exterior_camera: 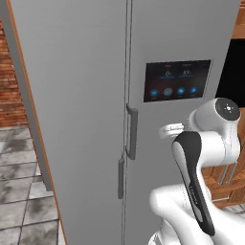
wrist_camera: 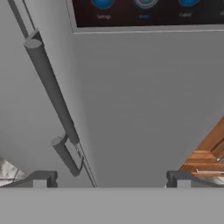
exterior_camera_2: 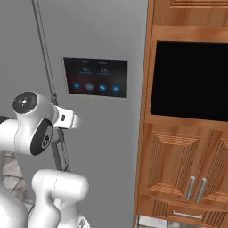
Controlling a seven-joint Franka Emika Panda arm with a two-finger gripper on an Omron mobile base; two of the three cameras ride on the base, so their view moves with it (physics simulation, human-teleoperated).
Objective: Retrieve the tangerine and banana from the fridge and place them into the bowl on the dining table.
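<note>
Hand (wrist_camera: pixel 109 180) | fingers standing spread wide, holding nothing | fridge (exterior_camera: pixel 86 95) closed, fruit not visible | door handle (wrist_camera: pixel 51 89) lying up-left of hand in hand view, long axis vertical in room, needing approach leftward.

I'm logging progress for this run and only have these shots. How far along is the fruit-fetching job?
Nothing looks done: both doors of the fridge are shut, so no fruit is out. In hand: the gripper is open and empty, facing the right door beside the upper handle, not touching it. Left: grasp the handle, open the door, take out the tangerine and banana, carry them to the bowl on the dining table.
</note>
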